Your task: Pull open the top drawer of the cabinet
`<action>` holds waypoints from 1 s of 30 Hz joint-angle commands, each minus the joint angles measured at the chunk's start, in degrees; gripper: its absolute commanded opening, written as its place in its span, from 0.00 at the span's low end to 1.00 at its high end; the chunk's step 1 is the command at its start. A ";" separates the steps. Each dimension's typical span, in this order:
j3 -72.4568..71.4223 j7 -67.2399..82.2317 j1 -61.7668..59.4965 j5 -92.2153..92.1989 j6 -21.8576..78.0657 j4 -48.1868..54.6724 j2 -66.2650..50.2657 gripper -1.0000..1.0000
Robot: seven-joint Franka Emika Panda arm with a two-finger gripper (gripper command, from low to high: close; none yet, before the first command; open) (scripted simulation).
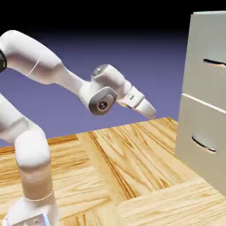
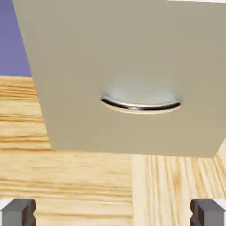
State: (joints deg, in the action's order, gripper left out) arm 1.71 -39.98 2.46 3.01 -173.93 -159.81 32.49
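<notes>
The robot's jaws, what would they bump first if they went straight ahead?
Probably the lower drawer front, somewhere near or below its handle; how far off is unclear.

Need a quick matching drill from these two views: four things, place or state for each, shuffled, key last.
1. Top drawer
2. Bottom drawer's handle
3. Gripper
4. Wood floor

A. open, gripping nothing
B. below the cabinet in the exterior view
C. shut, above the other drawer
D. curved silver bar, mid-picture in the hand view

Pairs: 1-C, 2-D, 3-A, 4-B
</notes>
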 commanded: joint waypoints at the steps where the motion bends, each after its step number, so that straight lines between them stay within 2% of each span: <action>1: 1.42 2.05 1.48 2.50 0.07 0.99 -0.14 0.50; 30: 42.63 61.50 44.19 74.76 2.00 29.69 -4.26 0.50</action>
State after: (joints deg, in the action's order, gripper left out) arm 44.34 21.52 46.66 77.76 -171.93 -130.11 28.23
